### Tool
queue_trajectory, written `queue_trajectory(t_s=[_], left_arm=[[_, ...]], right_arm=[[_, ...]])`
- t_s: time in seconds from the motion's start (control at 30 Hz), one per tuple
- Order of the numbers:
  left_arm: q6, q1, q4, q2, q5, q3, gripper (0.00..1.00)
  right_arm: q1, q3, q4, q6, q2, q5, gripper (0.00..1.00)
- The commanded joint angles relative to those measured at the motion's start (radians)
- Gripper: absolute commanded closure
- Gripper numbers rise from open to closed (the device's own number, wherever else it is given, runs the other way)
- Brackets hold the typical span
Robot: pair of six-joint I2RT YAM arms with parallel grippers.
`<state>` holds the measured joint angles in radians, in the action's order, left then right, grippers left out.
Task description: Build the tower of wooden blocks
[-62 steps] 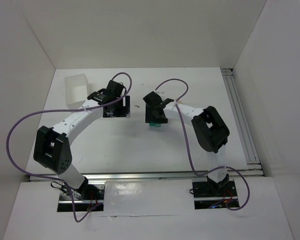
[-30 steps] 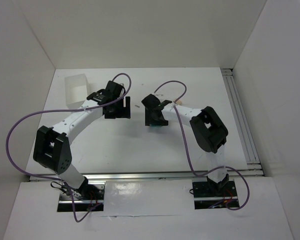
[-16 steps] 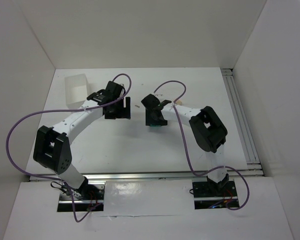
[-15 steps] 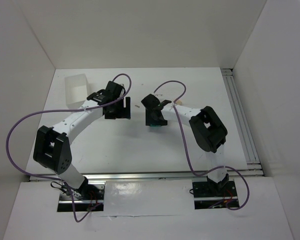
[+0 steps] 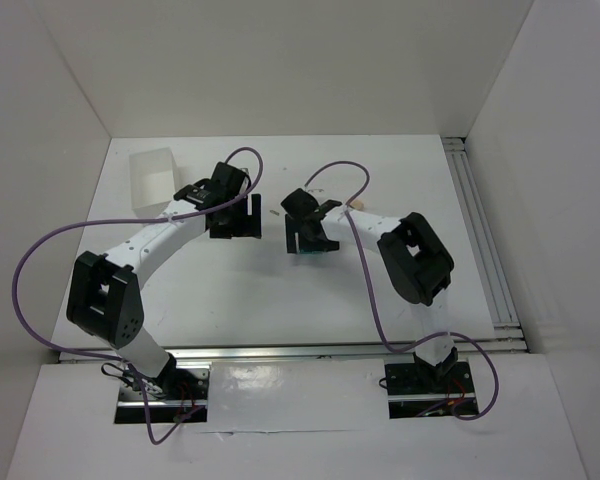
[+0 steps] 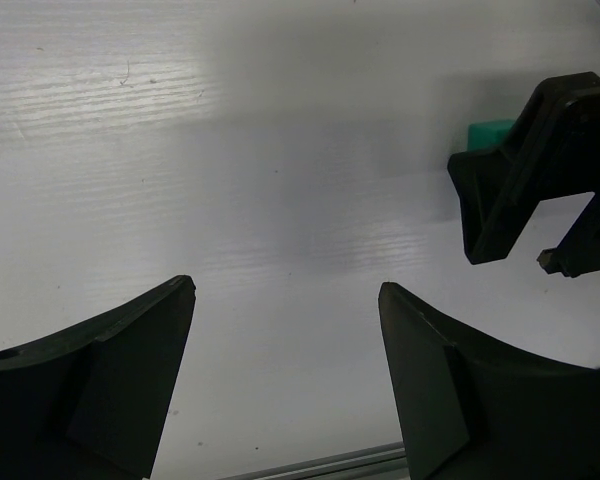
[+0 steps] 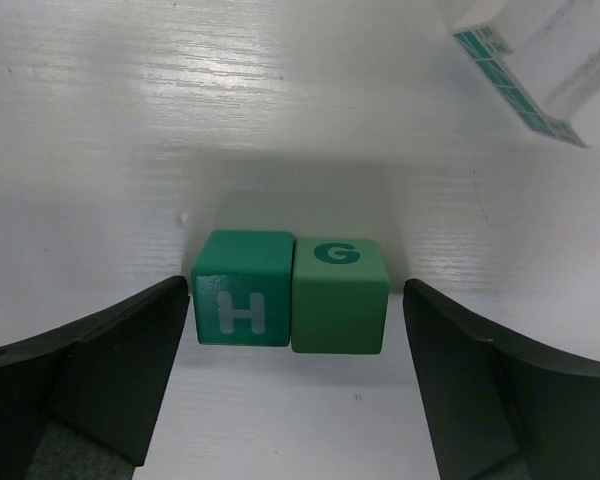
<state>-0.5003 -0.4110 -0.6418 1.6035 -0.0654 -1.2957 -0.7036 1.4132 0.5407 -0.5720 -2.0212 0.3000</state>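
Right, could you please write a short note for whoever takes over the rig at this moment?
Grippers: the left gripper is open and empty over the table. The right gripper is open, its jaws either side of two cubes and touching neither.
Things: the H cube and G cube sit side by side on the table, touching. A white piece with teal marks lies beyond them. A tan piece by the right arm is too small to identify. The tray is far left.
Done: nothing stacked.
Left: the whole tower.
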Motion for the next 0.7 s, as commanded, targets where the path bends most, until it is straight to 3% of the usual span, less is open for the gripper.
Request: queue_trajectory(t_s=[0.0, 0.37, 0.57, 0.67], left_arm=[[0.009, -0.005, 0.019, 0.007, 0.009, 0.004, 0.13], [0.009, -0.014, -0.022, -0.034, -0.045, -0.025, 0.11], [0.009, -0.005, -0.042, -0.085, -0.1, -0.056, 0.1], [0.009, 0.017, -0.042, -0.096, -0.1, -0.047, 0.1]], right_arm=[[-0.013, 0.067, 0.044, 0.027, -0.028, 0.016, 0.04], [-0.004, 0.208, 0.153, 0.081, 0.058, 0.12, 0.01], [0.134, 0.164, 0.098, 0.069, 0.099, 0.11, 0.01], [0.202, 0.13, 0.074, 0.012, 0.108, 0.09, 0.09]])
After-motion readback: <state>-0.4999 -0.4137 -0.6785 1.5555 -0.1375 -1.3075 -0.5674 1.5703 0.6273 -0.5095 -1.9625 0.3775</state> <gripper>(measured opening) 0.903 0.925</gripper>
